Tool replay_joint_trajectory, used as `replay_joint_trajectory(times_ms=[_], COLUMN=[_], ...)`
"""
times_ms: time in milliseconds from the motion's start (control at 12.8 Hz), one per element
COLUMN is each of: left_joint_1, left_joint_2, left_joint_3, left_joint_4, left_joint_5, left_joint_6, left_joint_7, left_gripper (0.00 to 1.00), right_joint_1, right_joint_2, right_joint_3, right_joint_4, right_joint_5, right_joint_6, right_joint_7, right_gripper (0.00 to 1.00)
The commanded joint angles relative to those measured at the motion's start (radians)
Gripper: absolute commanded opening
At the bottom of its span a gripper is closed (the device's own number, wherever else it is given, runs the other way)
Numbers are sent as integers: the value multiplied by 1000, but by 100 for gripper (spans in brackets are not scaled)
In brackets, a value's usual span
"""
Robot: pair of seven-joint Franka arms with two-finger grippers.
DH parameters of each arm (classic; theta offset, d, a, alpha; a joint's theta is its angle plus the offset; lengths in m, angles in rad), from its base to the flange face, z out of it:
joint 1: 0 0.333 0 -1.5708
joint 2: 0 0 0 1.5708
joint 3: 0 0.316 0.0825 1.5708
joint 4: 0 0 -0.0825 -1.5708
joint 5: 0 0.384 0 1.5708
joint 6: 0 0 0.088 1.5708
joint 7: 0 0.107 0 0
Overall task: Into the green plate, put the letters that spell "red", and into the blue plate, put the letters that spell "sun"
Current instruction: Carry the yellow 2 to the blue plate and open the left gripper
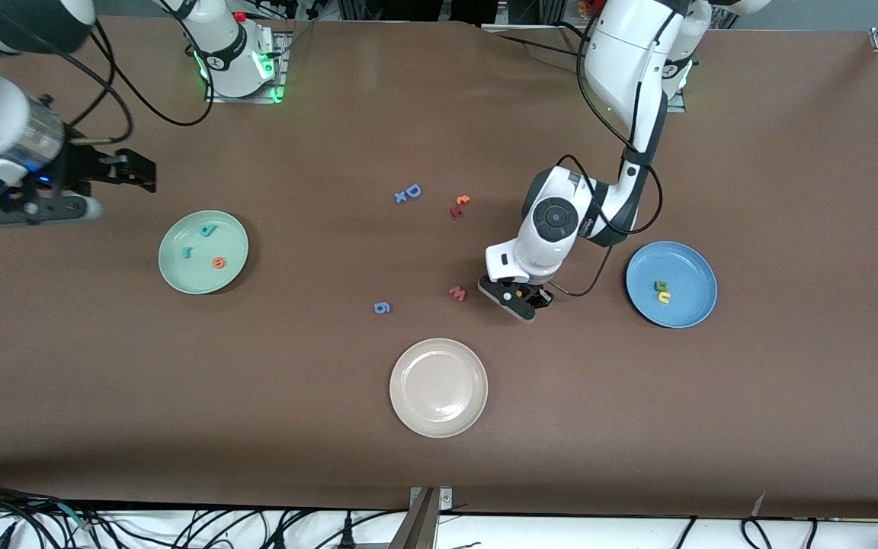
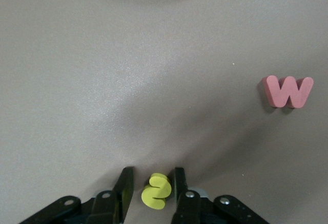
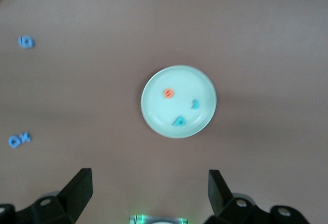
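A yellow "s" (image 2: pixel 156 192) lies on the brown table between the fingers of my left gripper (image 2: pixel 152 171), which is low at the table (image 1: pixel 517 299) beside the red "w" (image 2: pixel 288 92). The jaws stand narrow round it: one finger is at the letter, the other a small gap away. The blue plate (image 1: pixel 687 309) holds a green "n" (image 1: pixel 661 286) and a yellow "u" (image 1: pixel 664 296). The green plate (image 1: pixel 193 276) holds a teal "d" (image 1: pixel 208 229), a teal "r" (image 1: pixel 187 252) and an orange "e" (image 1: pixel 218 263). My right gripper (image 1: pixel 134 171) waits open and empty in the air by the green plate (image 3: pixel 154 112).
A beige plate (image 1: pixel 439 387) stands nearest the front camera. The red "w" (image 1: pixel 457 293) lies close to the left hand. A blue "6" (image 1: pixel 382 307), a blue "D" with a small "x" (image 1: pixel 408 193) and two orange-red letters (image 1: pixel 460 206) lie mid-table.
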Motion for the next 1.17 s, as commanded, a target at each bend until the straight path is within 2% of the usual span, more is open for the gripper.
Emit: replay_joint_trajectory(times_ms=[0, 156, 233, 389, 467, 545, 623, 700, 856, 1090], left_joint_1=[-4, -4, -3, 8, 9, 9, 9, 11, 12, 16], left_joint_2=[15, 15, 11, 5, 3, 5, 6, 9, 9, 9], left_joint_3=[4, 4, 4, 6, 6, 6, 6, 6, 6, 6], left_joint_4=[11, 10, 5, 1, -2, -3, -3, -6, -7, -10], left_joint_5=[27, 28, 27, 22, 22, 19, 15, 15, 13, 13], left_joint_6=[8, 8, 8, 7, 8, 8, 7, 8, 7, 7], left_joint_7=[4, 4, 7, 55, 64, 67, 64, 67, 66, 67], left_gripper=[27, 22, 17, 15, 15, 18, 36, 37, 48, 48], right_joint_1=[-47, -53, -52, -53, -69, -90, -92, -93, -99, -136], right_joint_2=[-90, -124, -126, -137, -140, -140, -140, -140, -111, -86], right_joint_3=[8, -7, -23, -23, -21, -12, -6, -6, -4, 25], right_joint_4=[-131, -182, -182, -180, -176, -173, -174, -174, -150, -120], right_joint_5=[-3, 1, 1, 21, 61, 72, 70, 69, 46, 33], right_joint_6=[129, 126, 126, 105, 93, 88, 88, 88, 97, 94], right_joint_7=[4, 4, 4, 1, -5, -33, -44, -45, -47, -47], right_gripper=[100, 100, 100, 100, 100, 100, 100, 100, 100, 100])
